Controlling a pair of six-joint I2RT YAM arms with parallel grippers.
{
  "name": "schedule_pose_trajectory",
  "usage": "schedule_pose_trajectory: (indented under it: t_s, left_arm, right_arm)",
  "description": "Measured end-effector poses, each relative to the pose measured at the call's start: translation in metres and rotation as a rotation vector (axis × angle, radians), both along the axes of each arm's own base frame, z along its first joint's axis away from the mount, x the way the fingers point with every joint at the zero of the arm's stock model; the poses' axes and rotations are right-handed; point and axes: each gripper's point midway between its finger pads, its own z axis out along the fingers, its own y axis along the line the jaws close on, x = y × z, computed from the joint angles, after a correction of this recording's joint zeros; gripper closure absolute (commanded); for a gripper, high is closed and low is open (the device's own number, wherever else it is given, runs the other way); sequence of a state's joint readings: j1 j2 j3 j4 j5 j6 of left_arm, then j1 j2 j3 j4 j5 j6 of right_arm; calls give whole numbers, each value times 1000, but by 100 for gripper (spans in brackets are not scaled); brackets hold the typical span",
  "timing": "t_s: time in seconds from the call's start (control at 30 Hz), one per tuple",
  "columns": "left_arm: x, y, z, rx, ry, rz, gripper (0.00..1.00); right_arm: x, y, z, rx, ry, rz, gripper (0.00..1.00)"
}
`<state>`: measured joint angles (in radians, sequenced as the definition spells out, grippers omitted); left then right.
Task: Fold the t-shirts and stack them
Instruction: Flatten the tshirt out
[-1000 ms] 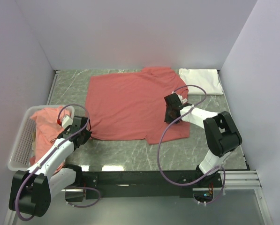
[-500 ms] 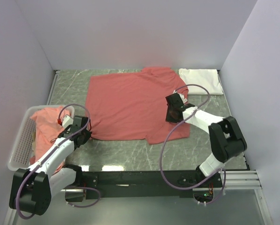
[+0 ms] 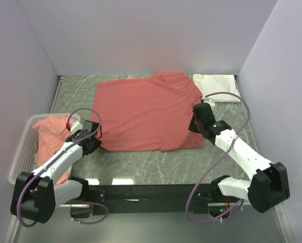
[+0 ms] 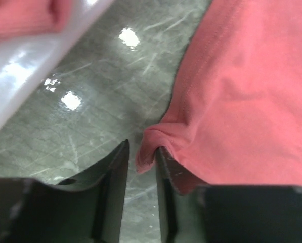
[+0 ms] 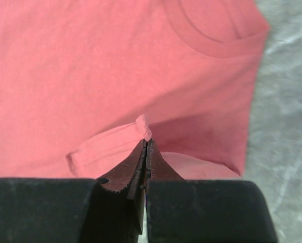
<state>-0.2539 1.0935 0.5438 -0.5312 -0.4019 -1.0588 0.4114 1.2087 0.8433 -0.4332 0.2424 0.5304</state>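
Note:
A salmon t-shirt [image 3: 145, 114] lies spread flat on the marble table [image 3: 140, 164]. My right gripper [image 3: 196, 124] is at its right side. In the right wrist view the right gripper [image 5: 146, 144] is shut on the sleeve hem [image 5: 110, 142], lifting it in a small peak, with the collar [image 5: 216, 40] beyond. My left gripper [image 3: 92, 143] is at the shirt's near left corner. In the left wrist view the left gripper [image 4: 141, 157] stands open, and the bunched corner [image 4: 148, 147] lies loose between its fingers. A folded white t-shirt [image 3: 216, 87] lies at the back right.
A white mesh basket [image 3: 22, 152] at the left edge holds more salmon t-shirts [image 3: 52, 129]; its rim [image 4: 34, 66] runs close beside the left gripper. Walls close the table on three sides. Bare marble [image 5: 287, 101] shows right of the shirt.
The right gripper closed on the sleeve hem and its arm swung out to the right. The left gripper opened at the shirt's near left corner.

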Motion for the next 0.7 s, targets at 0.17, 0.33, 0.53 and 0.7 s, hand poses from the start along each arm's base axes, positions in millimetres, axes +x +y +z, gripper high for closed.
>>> schedule_pose_trajectory:
  t_s: [0.17, 0.33, 0.53, 0.7]
  left_arm:
    - [8, -5, 15, 0, -17, -22, 62]
    - [13, -10, 31, -23, -60, -44, 60]
    - [5, -20, 39, -85, -68, -71, 60]
    - [-1, -26, 37, -130, -49, -58, 49]
  right_arm:
    - [-5, -23, 11, 0, -29, -63, 100]
    - [-6, -42, 8, 1, -27, -122, 100]
    - [-12, -54, -4, -1, 4, -149, 100]
    - [-11, -59, 1, 11, -10, -157, 100]
